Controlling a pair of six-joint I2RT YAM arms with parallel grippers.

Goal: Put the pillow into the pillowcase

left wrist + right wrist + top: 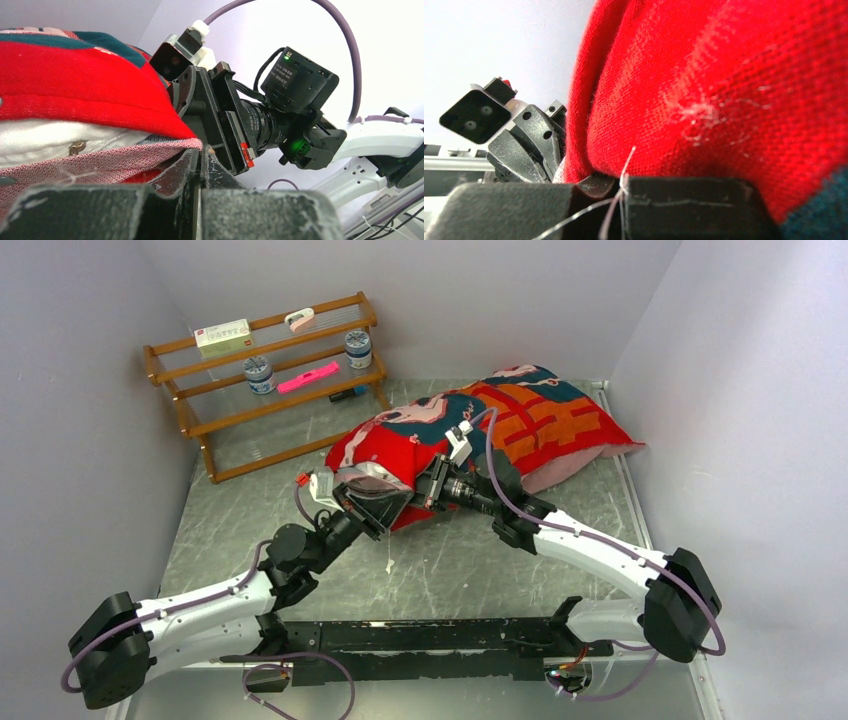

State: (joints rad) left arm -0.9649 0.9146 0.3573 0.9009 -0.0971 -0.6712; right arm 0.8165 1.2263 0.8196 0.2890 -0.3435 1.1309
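Observation:
The red pillowcase [520,420] with teal and orange print lies plump from the table's middle to the back right. Its open end faces the arms, and the white pillow [40,142] shows inside it under the red top layer [75,85]. My left gripper [375,505] is at the lower lip of the opening. In the left wrist view it [202,152] is shut, with the pale pink hem [125,155] pinched at its tips. My right gripper [425,490] is just to the right on the upper lip. In the right wrist view it [624,182] is shut under the red cloth [724,90], and loose threads trail out between the jaws.
A wooden rack [190,405] stands at the back left with two jars [258,373], a box [222,335] and a pink item [308,376]. Grey walls close in on both sides. A black rail [420,645] runs along the near edge between the arm bases.

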